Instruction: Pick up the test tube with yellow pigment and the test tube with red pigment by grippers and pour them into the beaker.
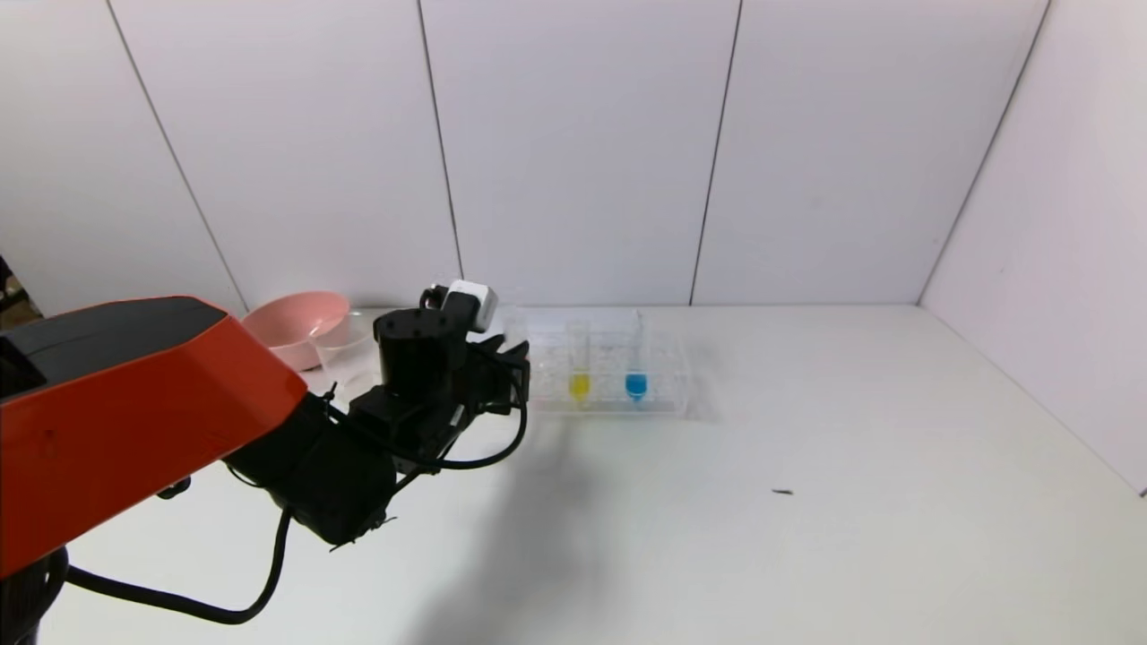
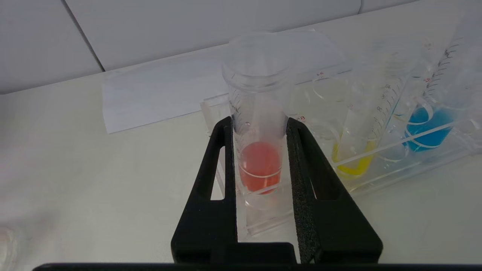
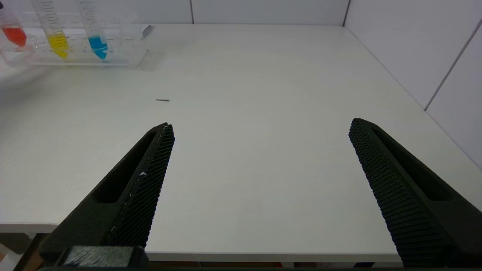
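Left wrist view shows the left gripper clamped on the test tube with red pigment, upright in the end slot of the clear rack, so it must lift straight up; the test tube with yellow pigment stands just beside; the blue tube farther along; the beaker waits toward the table's far left corner beside the pink bowl; the right gripper hangs wide open, empty, over the near edge.
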Available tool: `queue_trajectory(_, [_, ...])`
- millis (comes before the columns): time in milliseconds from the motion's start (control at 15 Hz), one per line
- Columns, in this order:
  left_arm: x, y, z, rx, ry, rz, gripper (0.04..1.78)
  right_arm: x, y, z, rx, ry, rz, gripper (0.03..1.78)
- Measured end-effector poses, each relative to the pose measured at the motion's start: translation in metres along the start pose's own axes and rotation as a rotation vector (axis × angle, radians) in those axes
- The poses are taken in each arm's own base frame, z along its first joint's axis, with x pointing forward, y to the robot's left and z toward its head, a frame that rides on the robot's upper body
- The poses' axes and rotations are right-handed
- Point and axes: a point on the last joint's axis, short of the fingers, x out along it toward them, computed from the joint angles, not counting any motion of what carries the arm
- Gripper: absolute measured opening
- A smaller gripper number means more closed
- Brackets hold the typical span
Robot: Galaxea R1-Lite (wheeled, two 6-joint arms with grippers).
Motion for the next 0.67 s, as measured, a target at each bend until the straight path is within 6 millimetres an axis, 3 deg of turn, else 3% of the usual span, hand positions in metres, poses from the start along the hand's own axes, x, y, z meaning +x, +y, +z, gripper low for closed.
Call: queue_trajectory(667, [-0.011, 0.001, 0.031, 0.009, -0.053, -0.001, 0.44, 0.000, 0.000, 0.000, 0.000, 0.000, 0.000, 1.70])
